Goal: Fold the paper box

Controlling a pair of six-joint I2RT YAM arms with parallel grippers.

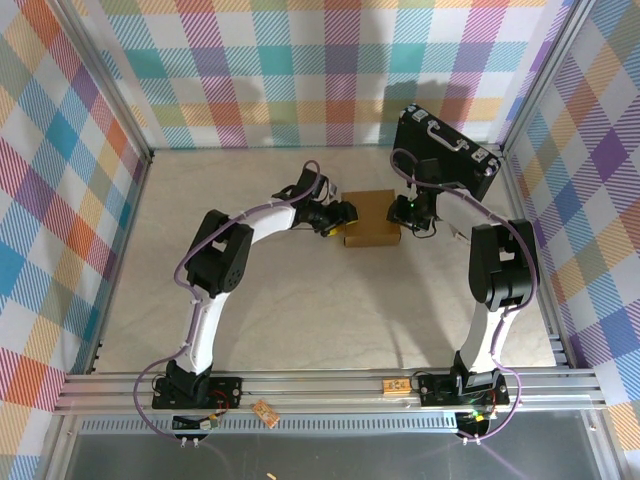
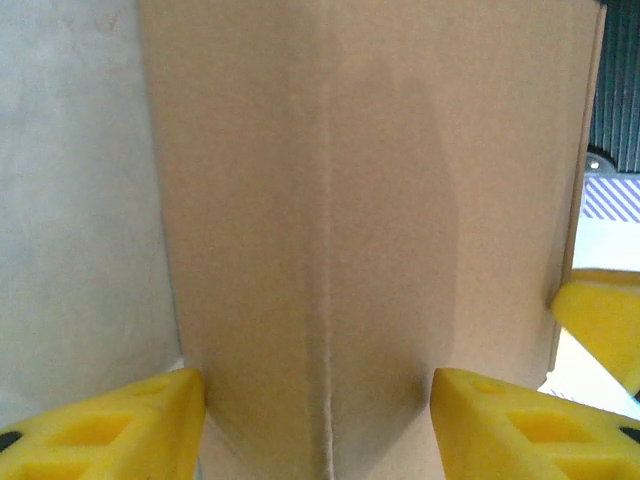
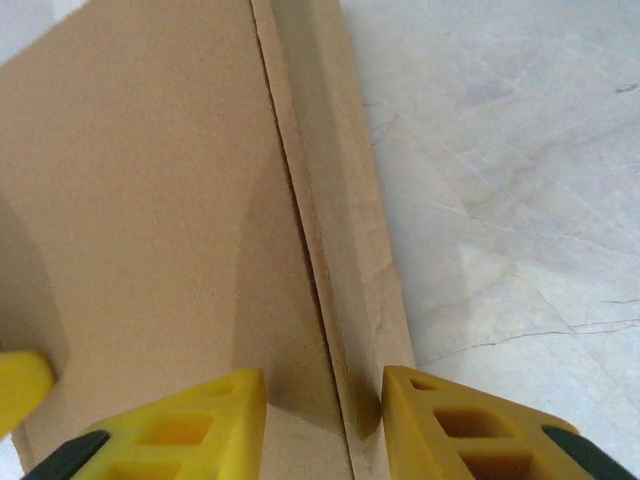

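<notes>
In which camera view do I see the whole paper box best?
The top external view. There the paper box shows complete, as a flat brown square on the table. The left wrist view gives a close cardboard face with a vertical crease. The right wrist view gives one panel and a folded edge beside the tabletop.

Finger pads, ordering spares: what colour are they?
Yellow pads; clearest in the left wrist view.

Black hard case [image 1: 445,152] tilted, perhaps against plaid wall [image 1: 300,70], pale tabletop [image 1: 300,310]
</notes>
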